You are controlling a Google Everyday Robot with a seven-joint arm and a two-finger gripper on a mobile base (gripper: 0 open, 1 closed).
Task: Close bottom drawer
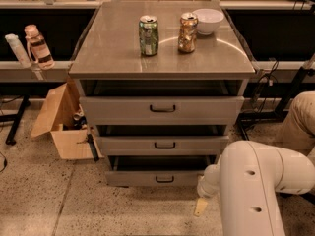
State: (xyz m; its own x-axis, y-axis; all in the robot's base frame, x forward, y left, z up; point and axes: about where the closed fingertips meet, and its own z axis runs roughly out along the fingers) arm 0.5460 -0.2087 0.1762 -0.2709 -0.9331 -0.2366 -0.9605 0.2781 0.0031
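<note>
The bottom drawer is the lowest grey front of the cabinet, with a small black handle. It stands slightly out, with a dark gap above it. The middle drawer and the top drawer also stand a little out. My gripper hangs from the white arm just in front of and below the bottom drawer's right corner, with a yellowish fingertip pointing down at the floor. It holds nothing that I can see.
On the cabinet top stand a green can, a brown can and a white bowl. An open cardboard box sits on the floor at the left. Bottles stand at the far left. Cables hang at the right.
</note>
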